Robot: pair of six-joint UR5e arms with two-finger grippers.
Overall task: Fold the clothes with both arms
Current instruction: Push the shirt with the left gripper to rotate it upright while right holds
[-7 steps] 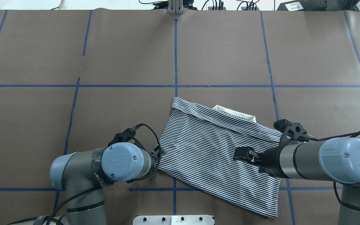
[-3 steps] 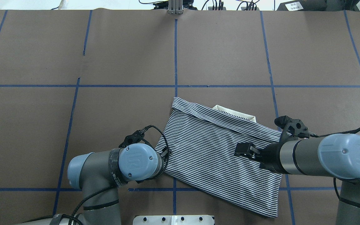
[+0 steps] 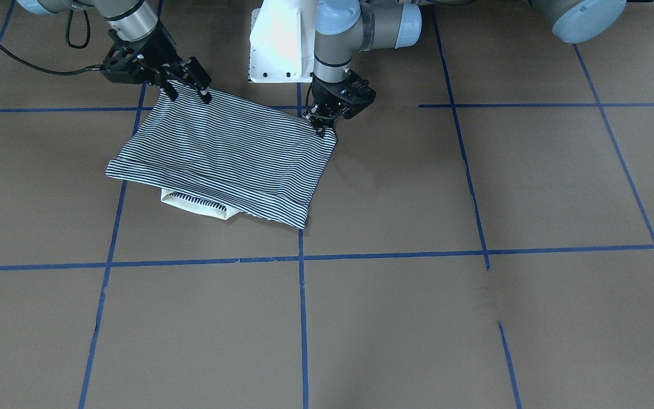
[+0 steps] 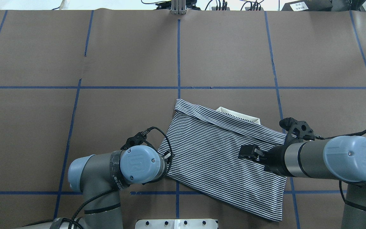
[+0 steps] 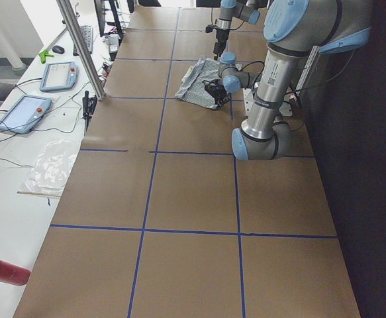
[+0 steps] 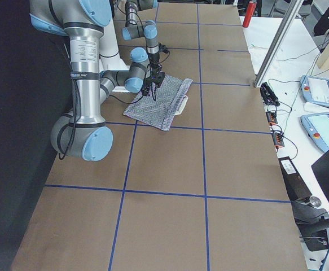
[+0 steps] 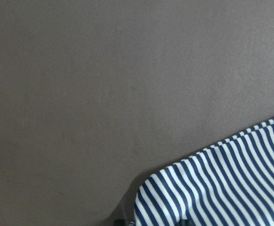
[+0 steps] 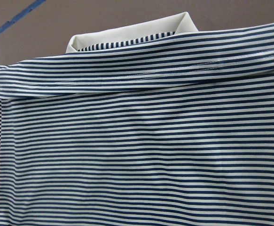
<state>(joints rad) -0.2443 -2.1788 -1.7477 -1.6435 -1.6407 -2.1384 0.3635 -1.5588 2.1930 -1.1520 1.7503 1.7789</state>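
The striped polo shirt [image 4: 214, 159] lies folded as a slanted rectangle on the brown table, its cream collar [image 4: 240, 117] sticking out at the far edge. It also shows in the front view [image 3: 225, 153]. My left gripper [image 4: 169, 156] is low at the shirt's left corner and is closing on it [image 3: 322, 126]. The left wrist view shows that striped corner [image 7: 221, 188] at the bottom edge. My right gripper [image 4: 242, 152] hovers open over the shirt's right half [image 3: 186, 91]. The right wrist view shows the shirt [image 8: 137, 141] and the collar [image 8: 127, 33], with no fingers in it.
The table is covered in brown paper with blue tape lines [image 4: 178, 57]. The white pedestal base [image 3: 279, 40] stands at the near edge between the arms. A metal post [image 4: 178, 8] and cables sit at the far edge. Tablets [image 5: 60, 73] lie beside the table.
My left arm has moved slightly, and its gripper has started closing on the shirt's left corner. My right gripper has shifted slightly. The shirt lies as before.
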